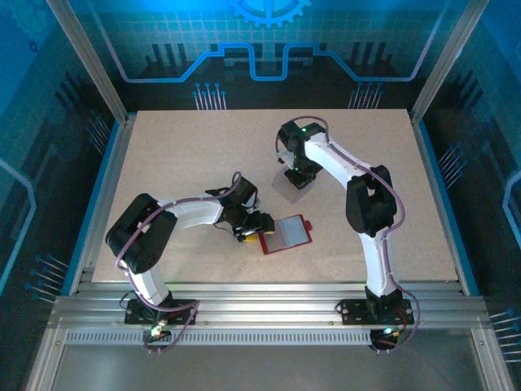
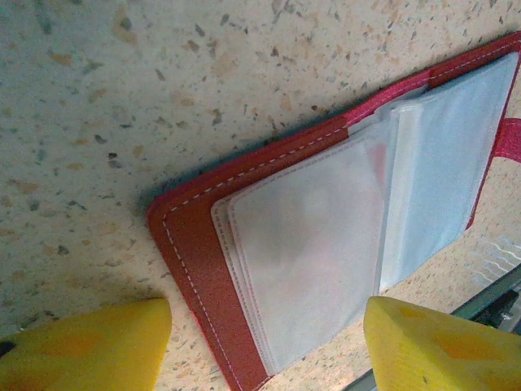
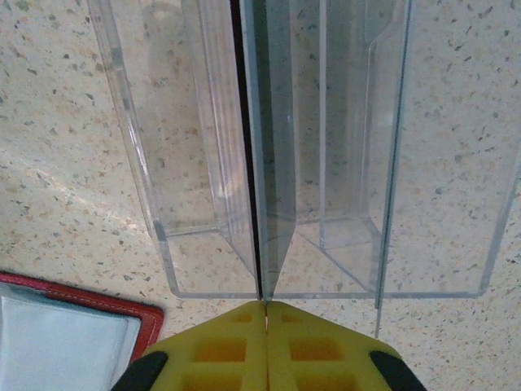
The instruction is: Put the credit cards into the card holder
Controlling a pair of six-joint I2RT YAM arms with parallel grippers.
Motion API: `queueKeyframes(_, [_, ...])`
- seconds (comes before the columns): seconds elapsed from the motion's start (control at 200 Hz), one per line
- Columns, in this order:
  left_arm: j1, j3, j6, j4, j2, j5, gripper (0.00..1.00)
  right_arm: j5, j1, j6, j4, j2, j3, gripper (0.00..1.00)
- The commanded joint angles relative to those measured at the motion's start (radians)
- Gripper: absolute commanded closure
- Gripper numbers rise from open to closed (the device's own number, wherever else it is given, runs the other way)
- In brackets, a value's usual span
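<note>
Open card holder [image 2: 326, 236] on table [image 2: 122, 122], corner between left claw's [image 2: 267, 330] spread fingers [image 2: 89, 346]

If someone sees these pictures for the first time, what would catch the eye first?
The open red card holder lies on the table, pale pockets up, with the open left gripper at its left edge. Farther back, the right gripper is shut at the clear plastic box, with a thin dark edge, perhaps a card, running up from its jaws.
</note>
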Motion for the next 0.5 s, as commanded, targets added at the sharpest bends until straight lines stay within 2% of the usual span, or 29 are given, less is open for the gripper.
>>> queueKeyframes(0.0, [0.007, 0.015, 0.01, 0.004, 0.043, -0.017, 0.33, -0.01, -0.015, -0.012, -0.021, 0.026, 0.023, 0.93])
queueKeyframes(0.175, [0.007, 0.01, 0.009, 0.008, 0.042, -0.017, 0.33, -0.009, -0.015, -0.008, -0.017, 0.022, 0.023, 1.0])
queueKeyframes(0.495, [0.007, 0.0, 0.008, 0.009, 0.036, -0.018, 0.33, 0.005, -0.013, 0.001, -0.008, -0.017, 0.015, 1.0])
